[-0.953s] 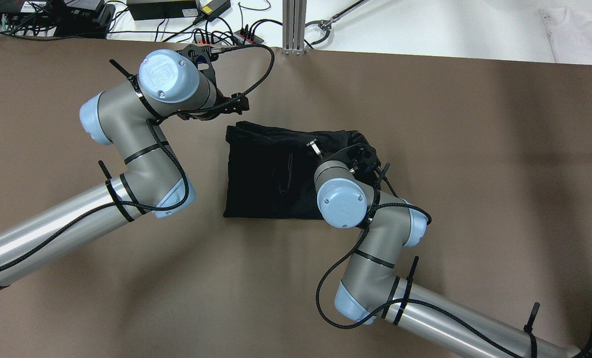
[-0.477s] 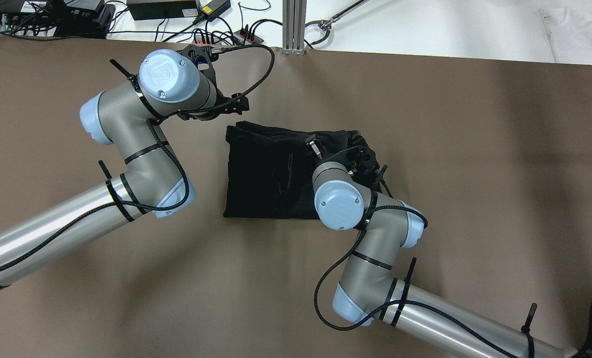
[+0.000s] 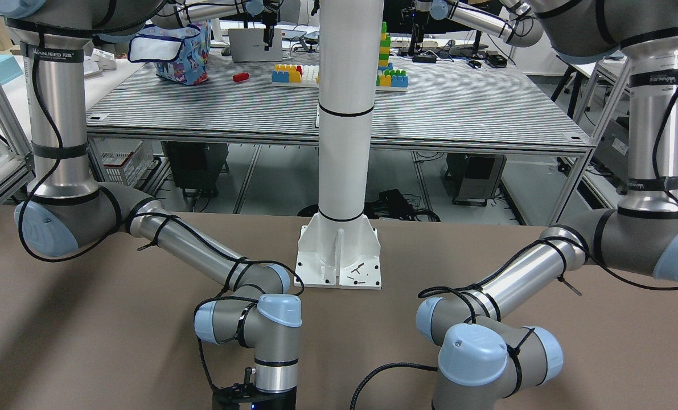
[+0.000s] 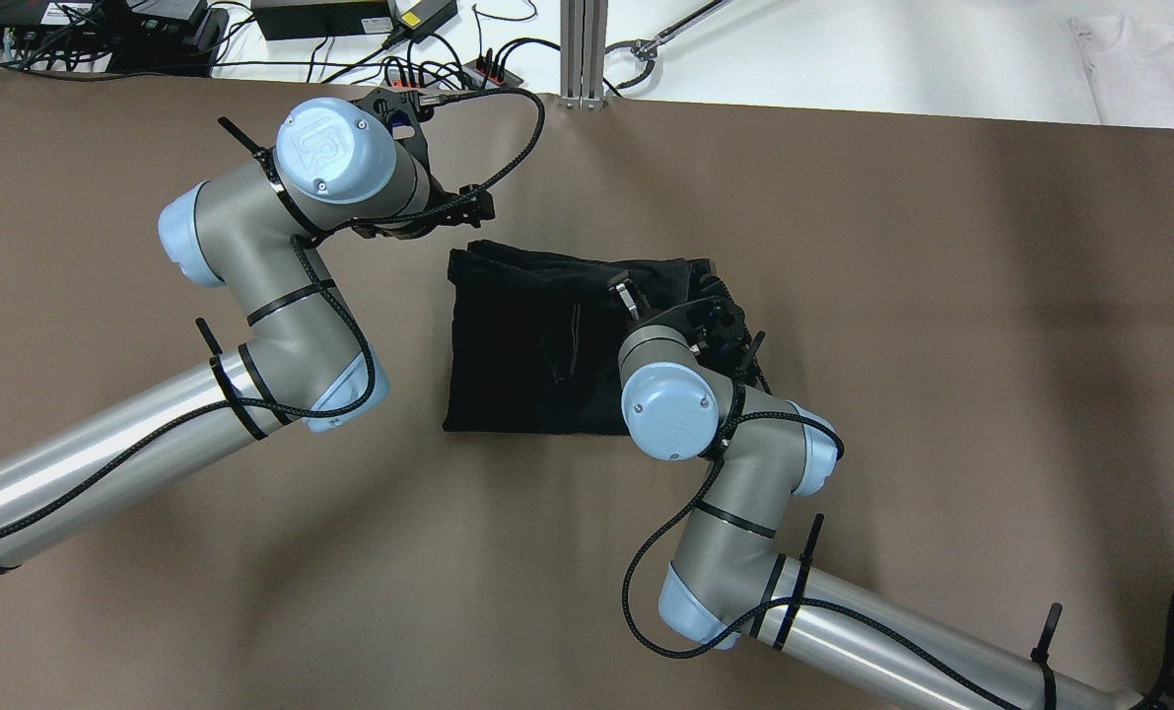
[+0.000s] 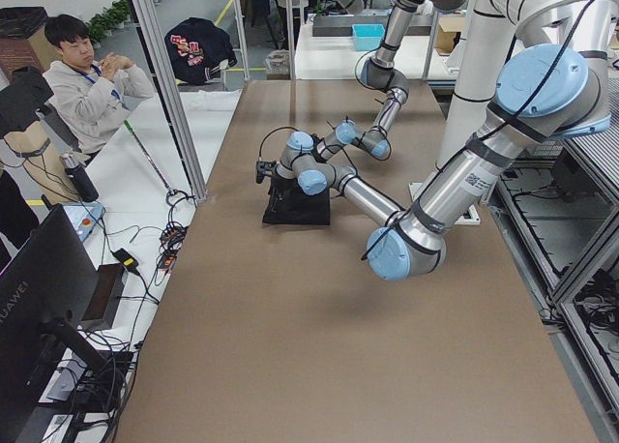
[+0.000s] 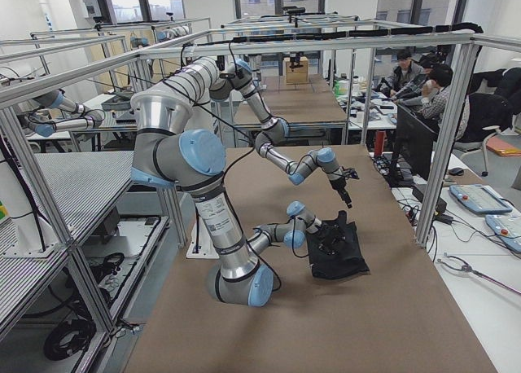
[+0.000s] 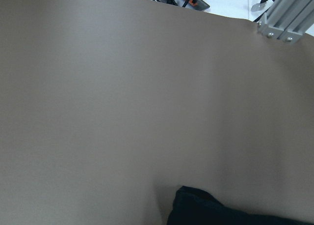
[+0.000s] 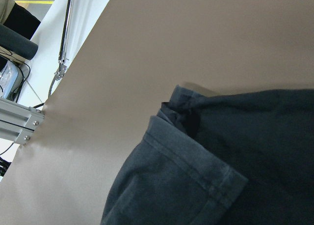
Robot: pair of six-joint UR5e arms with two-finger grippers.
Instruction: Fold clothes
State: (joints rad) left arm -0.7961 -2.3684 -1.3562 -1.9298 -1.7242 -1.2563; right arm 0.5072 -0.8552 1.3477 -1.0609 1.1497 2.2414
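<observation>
Overhead exterior view shows the clothes (image 4: 532,345), one dark folded piece, lying flat in the middle of the brown table (image 4: 941,296). The right gripper (image 4: 626,296) is over its right part, near the far edge; I cannot tell if its claw is wide or narrow. The left gripper (image 4: 476,205) hangs just beyond the far left corner, apart from the fabric; the state of its claw is also not clear.

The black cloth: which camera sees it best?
The overhead exterior view: the clothes show nearly whole, only the right arm hides one side. Side views show them small; wrist cameras catch only corners; the front-facing view misses them.
</observation>
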